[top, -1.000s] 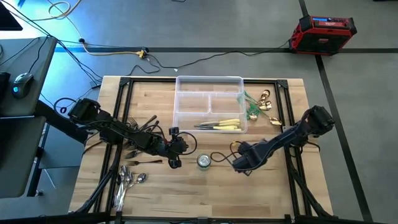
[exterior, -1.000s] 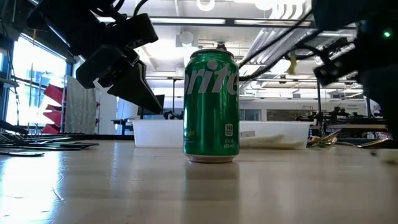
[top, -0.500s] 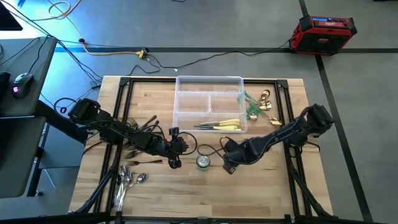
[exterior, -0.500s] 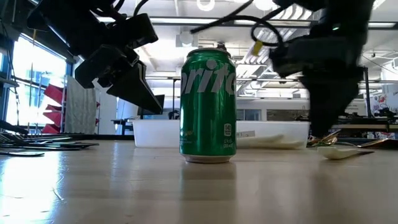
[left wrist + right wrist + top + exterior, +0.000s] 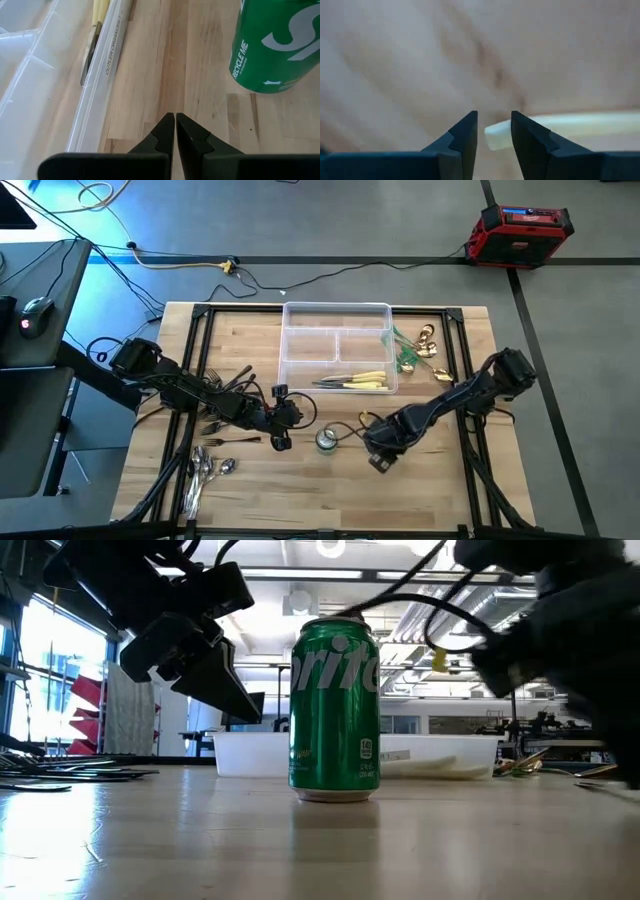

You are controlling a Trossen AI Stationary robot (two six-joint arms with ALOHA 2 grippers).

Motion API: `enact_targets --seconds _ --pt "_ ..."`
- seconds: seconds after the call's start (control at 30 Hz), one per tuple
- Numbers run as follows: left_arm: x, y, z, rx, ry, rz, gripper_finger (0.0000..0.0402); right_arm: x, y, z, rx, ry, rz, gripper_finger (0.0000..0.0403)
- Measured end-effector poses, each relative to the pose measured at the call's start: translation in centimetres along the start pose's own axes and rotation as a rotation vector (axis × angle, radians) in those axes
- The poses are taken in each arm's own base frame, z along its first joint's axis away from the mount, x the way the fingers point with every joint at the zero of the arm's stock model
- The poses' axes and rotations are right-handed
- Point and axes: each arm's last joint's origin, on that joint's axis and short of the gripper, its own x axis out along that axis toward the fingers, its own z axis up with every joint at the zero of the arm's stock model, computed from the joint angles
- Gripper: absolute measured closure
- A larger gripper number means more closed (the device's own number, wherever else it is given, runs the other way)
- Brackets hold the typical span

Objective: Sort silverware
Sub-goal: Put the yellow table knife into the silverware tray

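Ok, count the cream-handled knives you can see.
4. Three cream-handled knives lie side by side in the tray's front compartment. The fourth knife shows its handle end between the right gripper's open fingers. Others may be hidden.

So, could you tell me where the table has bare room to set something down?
Free: the front right corner, beyond the right gripper, and the back left, between the forks and the clear tray. Crowded: the front left around the spoons, the middle by the green can, and beside the tray's right wall.
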Motion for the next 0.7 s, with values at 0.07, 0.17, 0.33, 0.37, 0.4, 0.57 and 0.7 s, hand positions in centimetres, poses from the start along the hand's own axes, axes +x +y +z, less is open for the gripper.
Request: enact_targets --seconds 0.07,0.17,0.33,0.37,0.4,0.57,0.7 --pt "0.0 0.0 0.0 0.000 0.000 0.000 0.0402 0.2 0.0 -0.9 0.037 0.016 -0.042 0.0300" --pt "0.0 0.0 0.0 0.000 -0.001 0.000 0.0402 0.5 0.1 -2.0 0.071 -0.009 -0.083 0.0299" --pt "0.0 0.0 0.0 0.000 -0.001 0.000 0.0402 0.9 0.5 -3.4 0.060 -0.024 -0.096 0.0299" --pt "0.0 0.0 0.0 0.000 -0.001 0.000 0.0402 0.8 0.6 -3.5 0.061 -0.036 -0.093 0.0299" --pt "0.0 0.0 0.0 -0.001 -0.001 0.000 0.0402 0.7 0.7 -3.6 0.058 -0.057 -0.083 0.0299" --pt "0.0 0.0 0.0 -0.001 -0.001 0.000 0.0402 -1.1 1.3 -4.0 0.063 -0.211 0.008 0.0299" --pt "0.0 0.0 0.0 -0.001 0.000 -0.003 0.0402 -2.1 0.3 -4.8 0.170 -0.248 -0.058 0.0299"
